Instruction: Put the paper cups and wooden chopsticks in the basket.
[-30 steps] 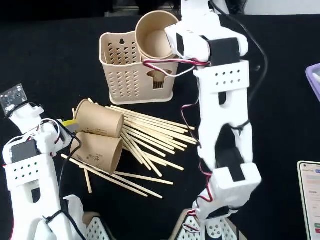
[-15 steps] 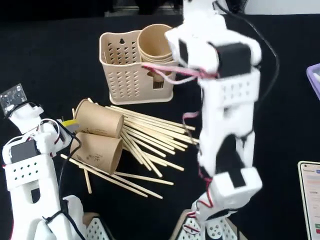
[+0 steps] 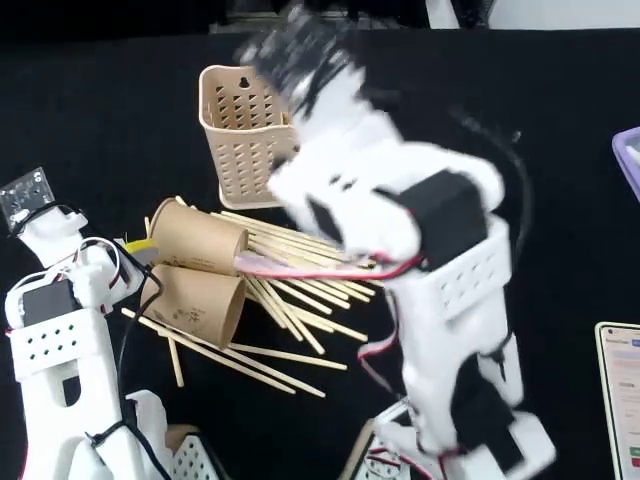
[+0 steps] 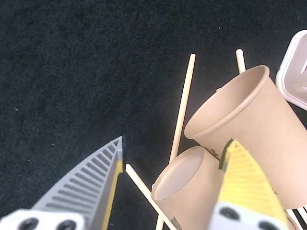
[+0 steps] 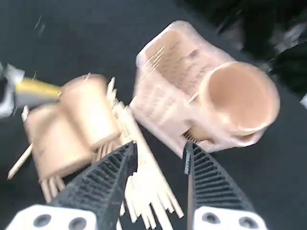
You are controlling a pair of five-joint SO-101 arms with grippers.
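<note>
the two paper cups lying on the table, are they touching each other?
Touching. In the left wrist view the farther cup rests its side against the nearer cup just behind that cup's rim, with no gap. The high view agrees: they lie side by side.

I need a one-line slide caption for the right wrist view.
Open right claw near a basket holding a cup; two more cups lie on chopsticks.
</note>
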